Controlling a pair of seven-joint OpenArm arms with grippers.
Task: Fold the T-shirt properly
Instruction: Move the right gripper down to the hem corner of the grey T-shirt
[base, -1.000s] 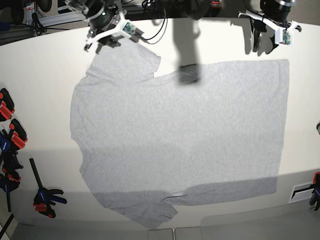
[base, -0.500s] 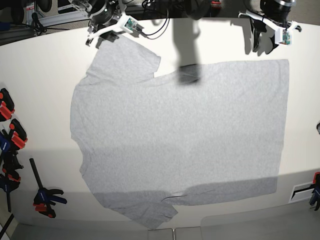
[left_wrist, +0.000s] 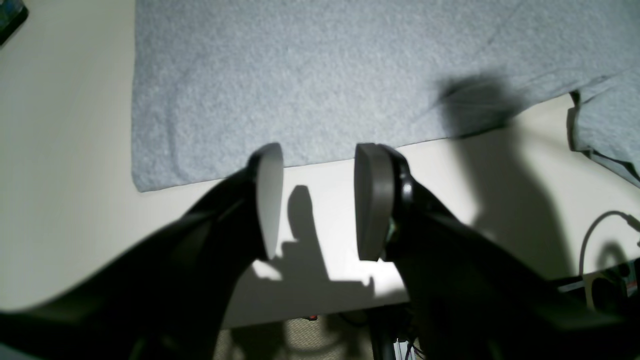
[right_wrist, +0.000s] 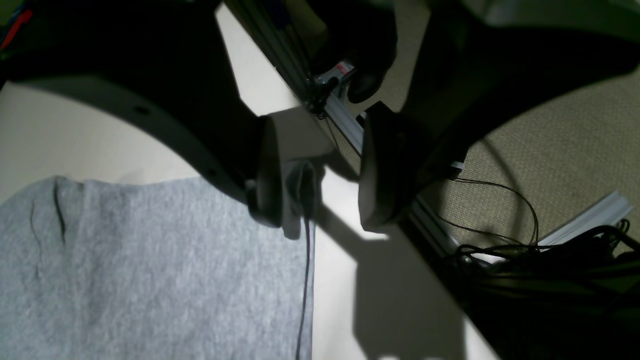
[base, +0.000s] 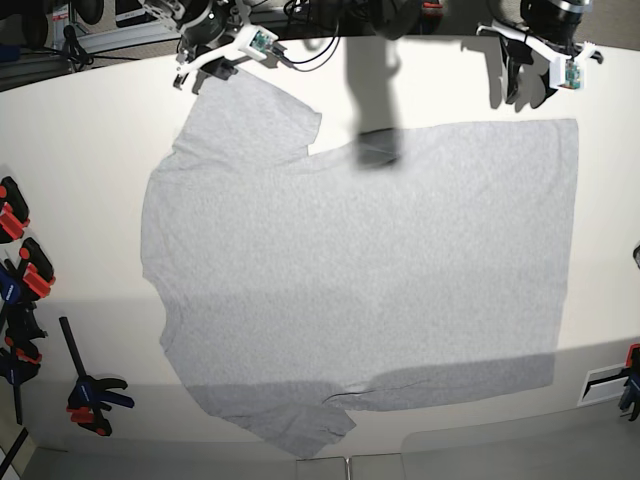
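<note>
The light grey T-shirt lies spread flat and plain side up on the white table, collar end toward the left and hem toward the right. My left gripper hovers at the far right corner, open, its pads over bare table just beyond the shirt's far side edge. My right gripper is at the far left, open, with nothing between its fingers. It hangs over the table's far edge, just beyond the sleeve.
Orange and black clamps and another clamp lie along the left edge. Cables and an aluminium rail run past the table's far edge. A dark shadow falls across the shirt's far side.
My right gripper has drawn back from the sleeve toward the table's far edge. The left gripper and the shirt have not moved.
</note>
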